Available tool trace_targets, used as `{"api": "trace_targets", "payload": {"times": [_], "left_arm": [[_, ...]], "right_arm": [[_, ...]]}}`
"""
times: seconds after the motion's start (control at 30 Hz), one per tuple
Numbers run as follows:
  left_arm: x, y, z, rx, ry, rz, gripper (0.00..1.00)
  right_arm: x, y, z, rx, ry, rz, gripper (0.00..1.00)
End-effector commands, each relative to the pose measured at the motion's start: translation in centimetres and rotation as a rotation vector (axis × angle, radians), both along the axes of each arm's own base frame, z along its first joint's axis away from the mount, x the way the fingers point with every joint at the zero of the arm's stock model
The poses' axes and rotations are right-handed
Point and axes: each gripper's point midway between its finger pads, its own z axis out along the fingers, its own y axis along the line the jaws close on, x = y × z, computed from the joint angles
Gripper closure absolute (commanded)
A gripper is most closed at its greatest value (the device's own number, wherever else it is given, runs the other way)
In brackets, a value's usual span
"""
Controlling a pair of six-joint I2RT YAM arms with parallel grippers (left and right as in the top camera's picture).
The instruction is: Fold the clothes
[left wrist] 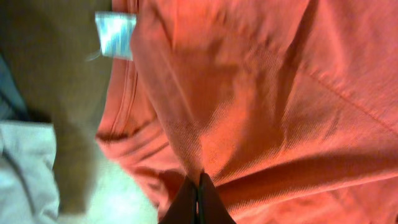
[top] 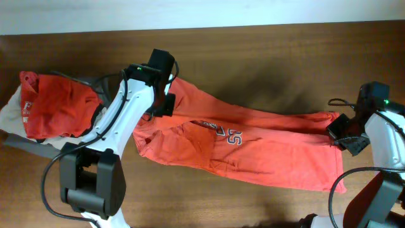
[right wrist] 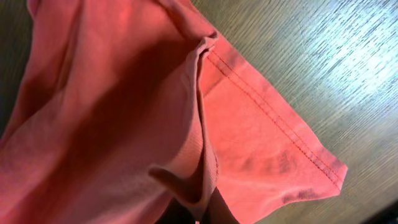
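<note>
While the shirt (top: 253,152) lies stretched out long across the middle of the table (top: 266,50), an arm grips it at each end. The left pincer (top: 166,104) is at the shirt's left end, near the collar. In the left wrist view its fingertips (left wrist: 198,199) are pressed together on a raised ridge of the orange-red cloth, with the collar seam (left wrist: 127,93) and a white label (left wrist: 115,34) just beyond. The right pincer (top: 338,133) is at the far right end. In the right wrist view it (right wrist: 199,214) is closed on a pinched fold of the shirt beside the stitched hem (right wrist: 273,118), whose corner lies flat on the wood. The shirt is creased and partly doubled over on itself, so only a scrap of its navy-and-white print (top: 224,132) shows on top. At the table's left edge is a heap, just beside the left arm. It holds a red garment (top: 57,104) with white lettering, lying on a pale cloth (top: 12,114). A dark grey edge (top: 28,147) shows from beneath both. Whether that edge belongs to a tray, a bin or something else I cannot tell. The shirt lies wholly outside this heap, on bare wood.
</note>
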Motion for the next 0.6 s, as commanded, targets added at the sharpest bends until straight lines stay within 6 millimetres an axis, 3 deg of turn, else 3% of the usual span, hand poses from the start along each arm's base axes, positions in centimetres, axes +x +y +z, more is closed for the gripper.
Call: {"api": "trace_targets", "payload": {"times": [0.0, 0.07, 0.13, 0.17, 0.37, 0.5, 0.57], "left_arm": [[-0.1, 1.3, 0.7, 0.062, -0.003, 0.001, 0.99], [-0.5, 1.5, 0.7, 0.066, 0.01, 0.0, 0.92], [-0.7, 1.5, 0.7, 0.069, 0.021, 0.0, 0.71], [-0.8, 1.6, 0.6, 0.07, 0.024, 0.0, 0.66], [-0.6, 2.0, 0.7, 0.096, 0.014, 0.003, 0.6], [0.6, 0.9, 0.8, 0.045, -0.033, -0.001, 0.58], [1.0, 0.1, 0.8, 0.005, -0.044, -0.015, 0.55]], "right_arm": [[-0.1, 0.1, 0.6, -0.008, -0.003, 0.014, 0.96], [-0.5, 0.2, 0.6, -0.001, 0.011, 0.014, 0.95], [-0.9, 0.4, 0.5, 0.006, 0.027, 0.014, 0.9], [-1.0, 0.5, 0.5, 0.009, 0.033, 0.014, 0.87], [-1.0, 0.4, 0.5, 0.004, 0.033, 0.02, 0.77], [-1.0, 0.4, 0.5, 0.005, 0.035, 0.02, 0.73], [-1.1, 0.4, 0.5, 0.005, 0.037, 0.02, 0.64]]}}
